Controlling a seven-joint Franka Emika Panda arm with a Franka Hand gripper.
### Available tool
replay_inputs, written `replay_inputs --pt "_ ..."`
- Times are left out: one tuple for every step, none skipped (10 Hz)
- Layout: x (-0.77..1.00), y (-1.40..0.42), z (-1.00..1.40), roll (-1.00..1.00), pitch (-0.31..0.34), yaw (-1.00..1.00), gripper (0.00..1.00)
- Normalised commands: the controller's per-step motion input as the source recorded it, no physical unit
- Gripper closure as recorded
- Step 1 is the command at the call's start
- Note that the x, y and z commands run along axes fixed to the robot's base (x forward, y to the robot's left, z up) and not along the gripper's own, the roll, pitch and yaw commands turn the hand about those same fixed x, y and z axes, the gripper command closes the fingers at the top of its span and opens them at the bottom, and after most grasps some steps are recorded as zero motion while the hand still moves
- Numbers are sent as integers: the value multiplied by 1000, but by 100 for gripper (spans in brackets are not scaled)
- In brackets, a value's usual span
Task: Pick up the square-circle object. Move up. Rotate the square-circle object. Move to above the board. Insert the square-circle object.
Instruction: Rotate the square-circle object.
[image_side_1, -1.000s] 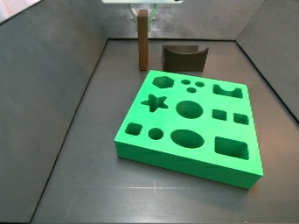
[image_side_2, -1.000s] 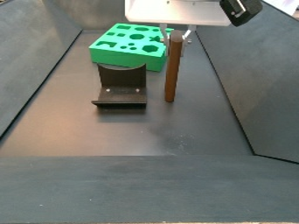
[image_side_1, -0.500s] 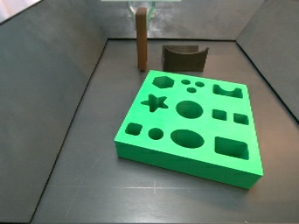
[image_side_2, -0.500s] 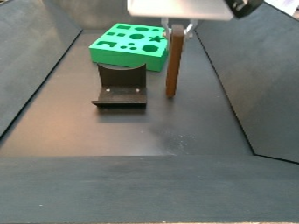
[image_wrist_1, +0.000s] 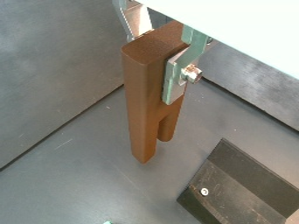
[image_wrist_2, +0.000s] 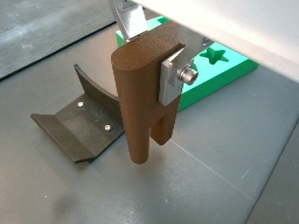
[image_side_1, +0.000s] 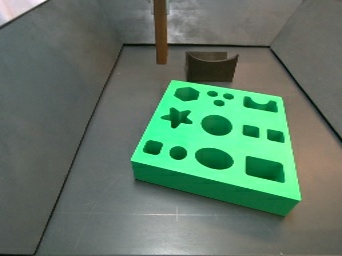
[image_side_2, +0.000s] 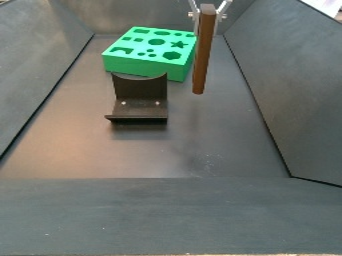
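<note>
A: Where is the gripper (image_wrist_1: 162, 54)?
B: High over the far end of the floor (image_side_2: 160, 150), mostly past the upper edge in both side views. In both wrist views its fingers (image_wrist_1: 177, 72) are clamped on the upper end of the square-circle object (image_wrist_1: 149, 96).

A: So the fingers are closed on it?
B: Yes. One silver plate lies flat against a broad face of the object (image_wrist_2: 145, 101), with a screw showing on it. The opposite finger (image_wrist_2: 126, 17) shows only partly behind the block.

A: How does the object hang?
B: Upright, with its two prong-like legs pointing down. In a side view (image_side_2: 202, 50) its lower end is clear of the floor, and its top is cut off by the edge of the picture. In a side view (image_side_1: 159, 30) it reads as a thin brown post against the back wall.

A: And the board?
B: The green board (image_side_1: 221, 145) lies flat on the floor, its shaped holes facing up: a star, a hexagon, circles, ovals, squares. The object is not over it. In a side view the board (image_side_2: 150, 50) sits to the left of the post, near the far wall. A corner of it with the star hole shows in a wrist view (image_wrist_2: 222, 68) behind the held piece.

A: Anything else down there?
B: A dark fixture (image_side_2: 138, 100) stands on the floor just beside the board, an L-shaped bracket with a curved notch. In a side view (image_side_1: 210, 65) it is beside the post, near the back wall. It shows in both wrist views (image_wrist_2: 79, 127), below and to one side of the legs, not touching them (image_wrist_1: 239, 188).
</note>
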Motion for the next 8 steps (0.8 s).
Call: replay_inputs --pt "-366 100 1000 1 8 -4 100" --pt "-305 75 951 9 -29 -17 100" --pt "-206 44 814 21 -37 -20 100" --pt "-95 34 591 32 5 -23 100" --pt "-42 27 406 34 32 -21 100" --pt "-13 23 220 34 55 -17 100" --pt "0 0 0 -3 117 -1000 100" --pt "8 -3 -13 -5 116 -1000 100"
